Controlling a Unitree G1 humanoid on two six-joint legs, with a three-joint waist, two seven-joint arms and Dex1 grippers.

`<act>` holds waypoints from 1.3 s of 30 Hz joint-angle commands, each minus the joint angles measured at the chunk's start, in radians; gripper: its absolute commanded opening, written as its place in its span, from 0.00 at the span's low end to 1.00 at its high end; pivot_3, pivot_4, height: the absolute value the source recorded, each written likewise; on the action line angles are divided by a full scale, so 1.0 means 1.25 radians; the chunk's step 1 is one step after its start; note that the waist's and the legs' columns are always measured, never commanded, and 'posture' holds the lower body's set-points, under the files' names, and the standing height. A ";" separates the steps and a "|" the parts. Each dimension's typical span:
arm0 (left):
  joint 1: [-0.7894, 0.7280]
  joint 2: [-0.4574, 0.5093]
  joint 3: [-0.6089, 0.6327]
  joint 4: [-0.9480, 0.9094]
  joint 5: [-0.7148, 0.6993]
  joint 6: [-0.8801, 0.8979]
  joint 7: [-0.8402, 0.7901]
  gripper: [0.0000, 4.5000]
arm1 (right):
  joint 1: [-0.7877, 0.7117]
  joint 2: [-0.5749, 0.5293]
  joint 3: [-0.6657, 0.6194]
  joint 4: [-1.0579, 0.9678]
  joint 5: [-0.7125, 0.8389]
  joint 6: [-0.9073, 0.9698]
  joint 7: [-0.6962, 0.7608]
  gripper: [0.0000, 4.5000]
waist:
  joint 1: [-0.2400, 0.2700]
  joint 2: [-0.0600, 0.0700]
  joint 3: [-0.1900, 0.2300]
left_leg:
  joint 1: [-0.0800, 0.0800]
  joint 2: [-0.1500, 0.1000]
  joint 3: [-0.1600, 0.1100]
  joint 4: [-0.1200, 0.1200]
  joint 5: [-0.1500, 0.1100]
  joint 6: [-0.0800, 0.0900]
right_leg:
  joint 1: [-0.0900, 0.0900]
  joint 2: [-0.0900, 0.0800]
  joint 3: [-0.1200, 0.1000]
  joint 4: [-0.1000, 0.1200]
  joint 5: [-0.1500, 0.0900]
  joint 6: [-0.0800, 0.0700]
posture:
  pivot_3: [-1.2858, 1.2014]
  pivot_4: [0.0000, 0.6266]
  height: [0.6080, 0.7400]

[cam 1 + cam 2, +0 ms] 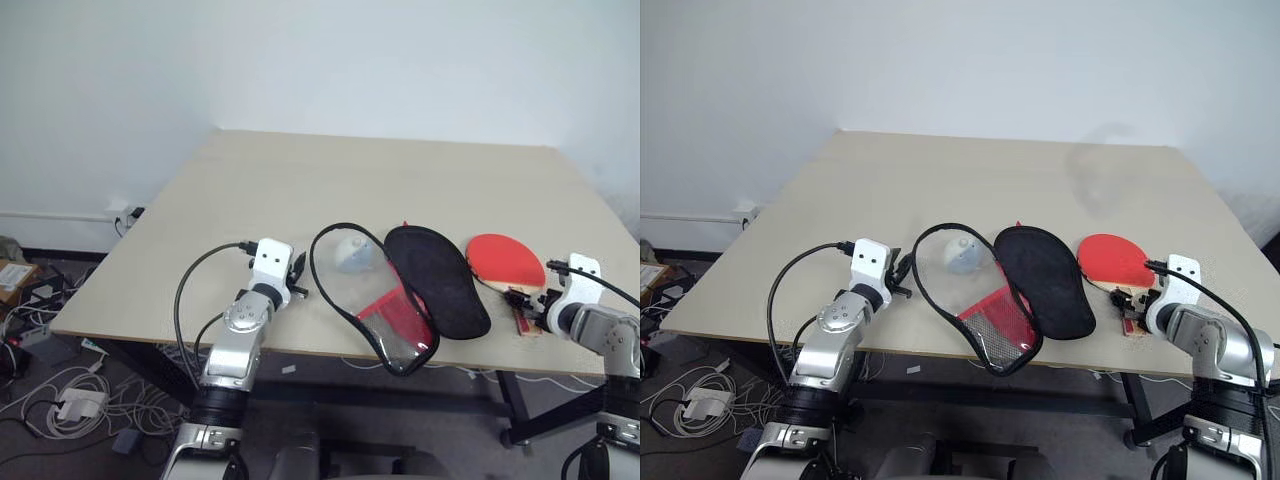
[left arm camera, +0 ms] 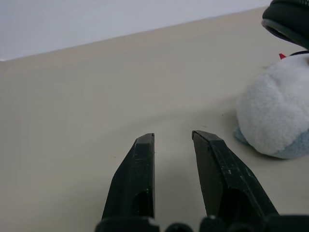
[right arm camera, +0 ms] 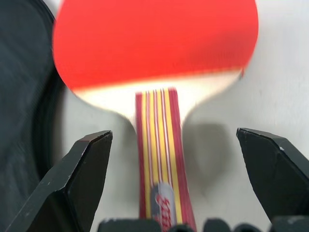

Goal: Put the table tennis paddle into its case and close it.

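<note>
right end effector (image 3: 176, 183) wide open, straddling paddle (image 1: 507, 263) handle at table (image 1: 300, 180) edge; left end effector (image 2: 179, 159) slightly parted, empty, beside case (image 1: 400, 300), lying unzipped; grab step; next probably close on handle

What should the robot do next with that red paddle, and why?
Probably close the right gripper on the paddle's handle. Its jaws stand wide open on either side of the striped handle, and the table tennis paddle lies flat on the table, still outside the unzipped case beside it. Gripping the handle comes before any lift toward the case.
</note>
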 commanded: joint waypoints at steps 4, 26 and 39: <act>-0.027 0.001 -0.001 -0.024 -0.004 -0.015 -0.009 0.29 | -0.011 0.044 0.042 -0.007 -0.022 -0.026 -0.030 0.99 | -0.002 -0.001 0.000 | 0.000 0.000 0.000 0.000 0.000 0.000 | 0.000 0.001 0.000 0.000 0.000 0.000 | 0.52 0.00 0.81; 0.000 0.009 0.006 -0.059 -0.008 0.011 -0.007 0.29 | -0.086 0.019 0.031 -0.130 0.018 -0.113 0.030 0.25 | -0.001 0.002 0.001 | 0.000 0.000 0.000 0.000 0.000 0.000 | 0.000 0.000 0.000 0.000 0.000 0.000 | 0.52 0.00 0.81; 0.006 0.007 0.006 -0.069 -0.009 0.015 -0.008 0.29 | -0.034 0.120 0.185 -0.211 0.032 -0.045 0.025 0.25 | 0.004 0.001 0.000 | -0.001 0.000 0.000 0.000 0.000 0.000 | 0.000 0.000 0.000 0.000 0.000 0.000 | 0.52 0.00 0.81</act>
